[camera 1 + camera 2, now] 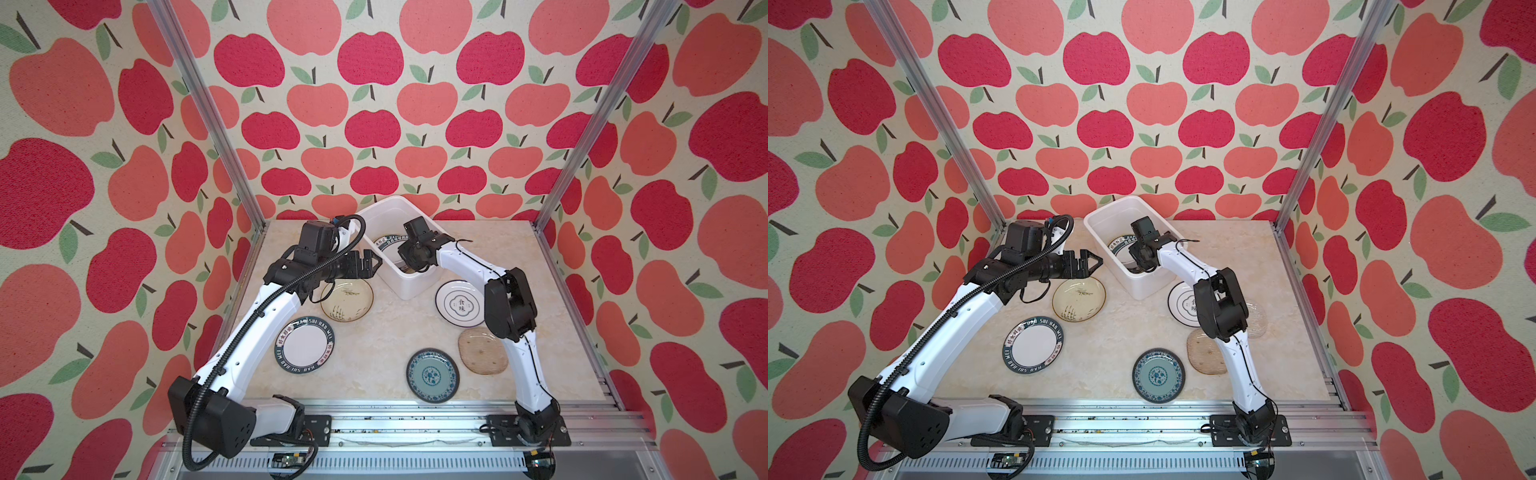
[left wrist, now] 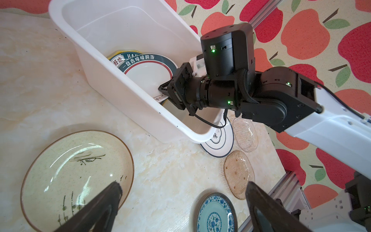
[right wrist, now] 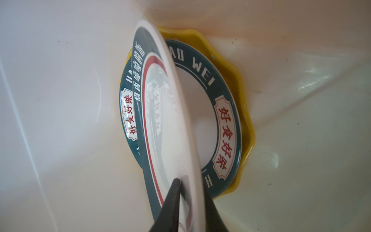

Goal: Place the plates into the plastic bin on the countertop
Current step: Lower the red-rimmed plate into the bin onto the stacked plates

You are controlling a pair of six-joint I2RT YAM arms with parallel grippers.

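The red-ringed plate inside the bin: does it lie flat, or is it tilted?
Tilted. In the right wrist view the red-ringed plate stands steeply over the flat lettered plate, its rim held in the right gripper.

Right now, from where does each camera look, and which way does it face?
Both top views: high above the front rail, facing down and backward; left arm, right arm and plastic bin show.
Left wrist: on the left arm, facing the bin across the countertop; open left gripper and right arm show.
Right wrist: inside the bin, facing its floor; right gripper holds a tilted plate.
Shared: both wrist views show that plate.
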